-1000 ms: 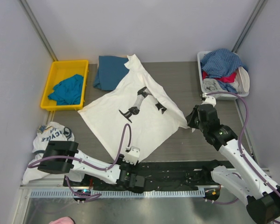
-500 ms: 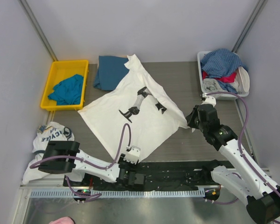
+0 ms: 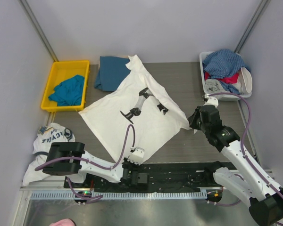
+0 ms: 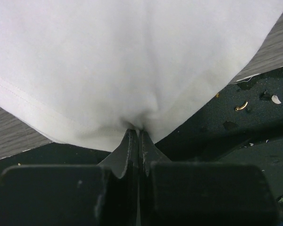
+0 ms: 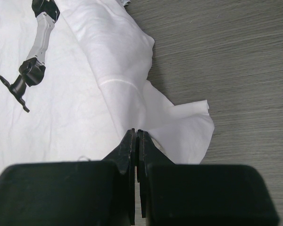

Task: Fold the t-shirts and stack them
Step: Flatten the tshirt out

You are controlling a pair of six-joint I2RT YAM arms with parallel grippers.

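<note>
the left end effector (image 4: 137, 141) has just clamped the big white graphic cotton t-shirt's (image 3: 137, 113) six o'clock hem (right end effector (image 5: 137, 141) pinches its three o'clock sleeve), so folding can begin.

My left end effector (image 4: 137, 141) sits low near my base, arm folded along the near edge, black jaws pressed together and pinching the hem of the large white cotton t-shirt (image 4: 132, 61). My right arm reaches forward and inward; its end effector (image 5: 137, 141) is likewise clamped shut, pinching the same shirt's sleeve edge.
</note>
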